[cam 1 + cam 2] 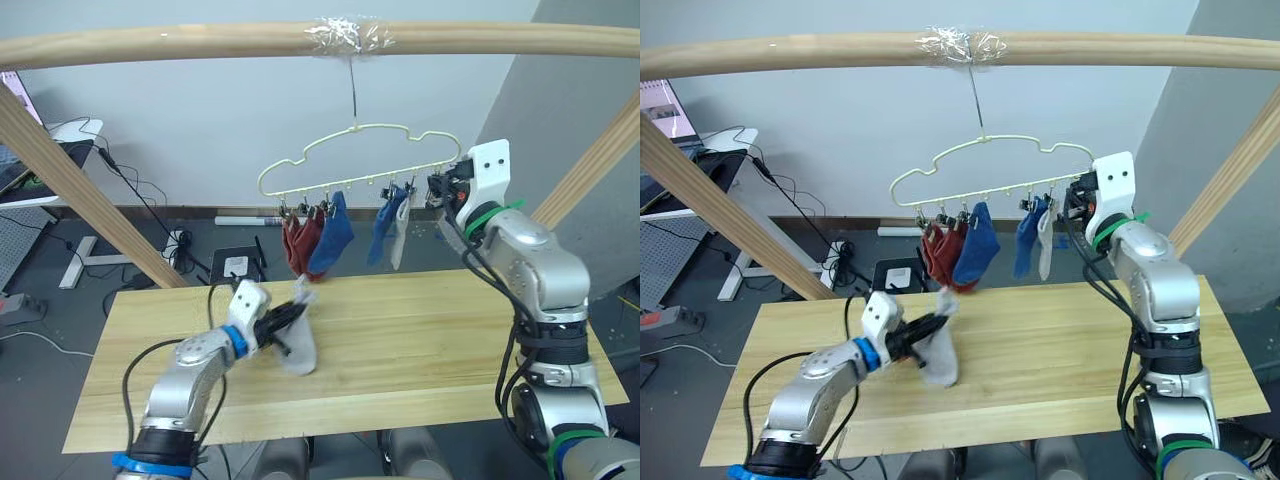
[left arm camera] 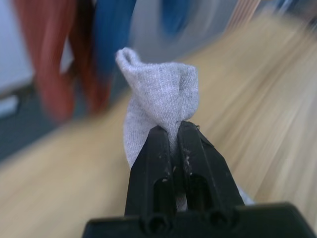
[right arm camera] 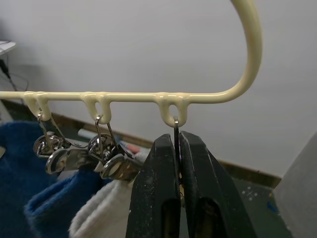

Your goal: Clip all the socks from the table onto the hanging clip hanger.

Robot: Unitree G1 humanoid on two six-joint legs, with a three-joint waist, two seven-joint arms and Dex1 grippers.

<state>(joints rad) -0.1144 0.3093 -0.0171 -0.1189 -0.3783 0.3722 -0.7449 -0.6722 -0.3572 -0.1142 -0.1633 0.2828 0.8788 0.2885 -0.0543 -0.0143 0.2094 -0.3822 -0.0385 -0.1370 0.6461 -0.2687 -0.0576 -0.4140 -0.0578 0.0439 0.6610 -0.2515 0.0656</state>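
Grey sock (image 1: 300,345) is pinched in the left gripper (image 1: 285,325) above the table (image 1: 420,330).
Right gripper (image 3: 177,144) squeezes the end clip (image 3: 176,130) of the clip hanger (image 1: 350,160).

Light wood table (image 1: 420,340); grey sock (image 1: 298,345) touching.

1. Your R gripper (image 3: 177,148) has both black fingers pressed together on a thin metal clip wire, right under the end loop of the clip hanger (image 3: 163,96).
2. Hanger's pale yellow bar runs level, then curves up past that loop.
3. Two grey metal clips (image 3: 81,153) hang from the next loops.
4. They hold a blue sock (image 3: 29,168) & a light grey sock (image 3: 101,215), side by side.
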